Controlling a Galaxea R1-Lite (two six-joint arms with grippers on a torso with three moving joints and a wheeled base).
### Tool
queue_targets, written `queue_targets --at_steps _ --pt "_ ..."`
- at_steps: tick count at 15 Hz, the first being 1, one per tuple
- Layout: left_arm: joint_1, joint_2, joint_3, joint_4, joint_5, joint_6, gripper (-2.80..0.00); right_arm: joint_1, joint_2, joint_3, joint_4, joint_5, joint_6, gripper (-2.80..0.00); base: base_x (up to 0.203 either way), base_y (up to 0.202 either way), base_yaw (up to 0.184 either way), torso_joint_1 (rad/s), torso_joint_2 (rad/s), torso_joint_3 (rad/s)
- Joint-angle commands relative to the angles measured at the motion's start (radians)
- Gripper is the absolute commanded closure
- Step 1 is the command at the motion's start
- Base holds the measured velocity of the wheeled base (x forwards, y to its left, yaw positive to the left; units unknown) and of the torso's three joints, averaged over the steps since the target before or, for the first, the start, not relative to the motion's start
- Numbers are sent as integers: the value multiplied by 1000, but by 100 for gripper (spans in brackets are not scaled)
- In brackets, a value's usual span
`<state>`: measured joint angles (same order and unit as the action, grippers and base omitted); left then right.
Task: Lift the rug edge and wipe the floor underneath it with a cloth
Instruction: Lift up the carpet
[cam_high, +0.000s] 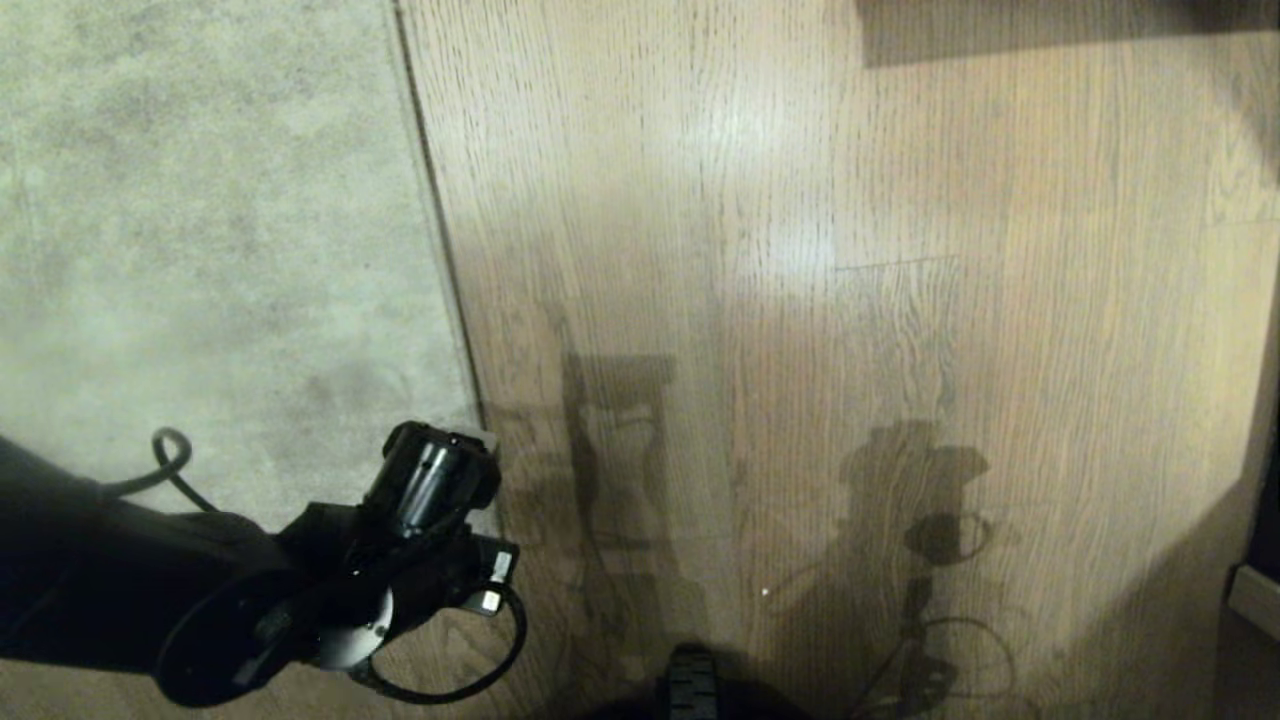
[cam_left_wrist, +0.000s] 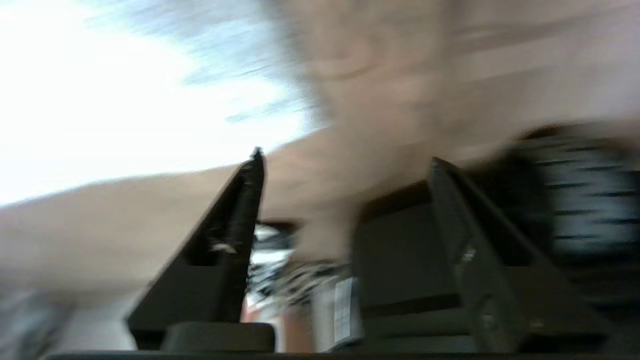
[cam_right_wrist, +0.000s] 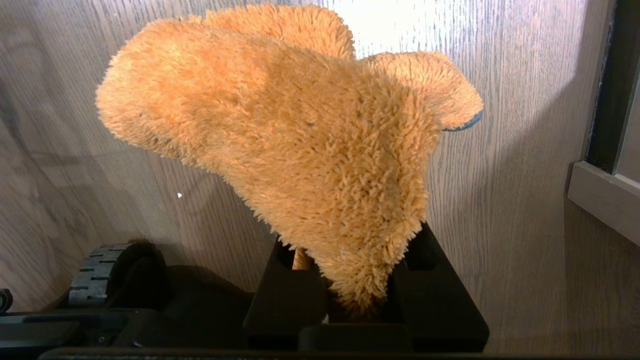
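Wood floor (cam_high: 850, 300), rug edge (cam_high: 440, 250) laid flat at the left. Left gripper (cam_left_wrist: 345, 165) is spread, empty, beside it. Fluffy cloth (cam_right_wrist: 305, 145) is pinched in the right gripper (cam_right_wrist: 357, 295). Floppy hem, probably best grabbed at the binding.

- The head view looks steeply down from above at the floor (cam_high: 800, 250), with the rug (cam_high: 200, 220) to the left.
- The left wrist view looks out between the left gripper (cam_left_wrist: 345, 165) fingers, low and blurred.
- The right wrist view sits close behind the cloth (cam_right_wrist: 300, 145), facing the same wood floor, near a wheel (cam_right_wrist: 92, 280) of the base.
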<state>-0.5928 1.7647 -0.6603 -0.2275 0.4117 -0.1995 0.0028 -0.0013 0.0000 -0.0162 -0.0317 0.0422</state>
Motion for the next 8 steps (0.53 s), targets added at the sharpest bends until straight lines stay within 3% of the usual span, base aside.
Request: queue_targets --at_steps 1,8 --pt "23 35 -34 26 71 15 -280 0 1 0 -1 -1 1 0 0 0 0 0 0 0" --pt "50 175 -110 28 234 31 -280 0 1 0 -1 -1 1 0 0 0 0 0 0 0"
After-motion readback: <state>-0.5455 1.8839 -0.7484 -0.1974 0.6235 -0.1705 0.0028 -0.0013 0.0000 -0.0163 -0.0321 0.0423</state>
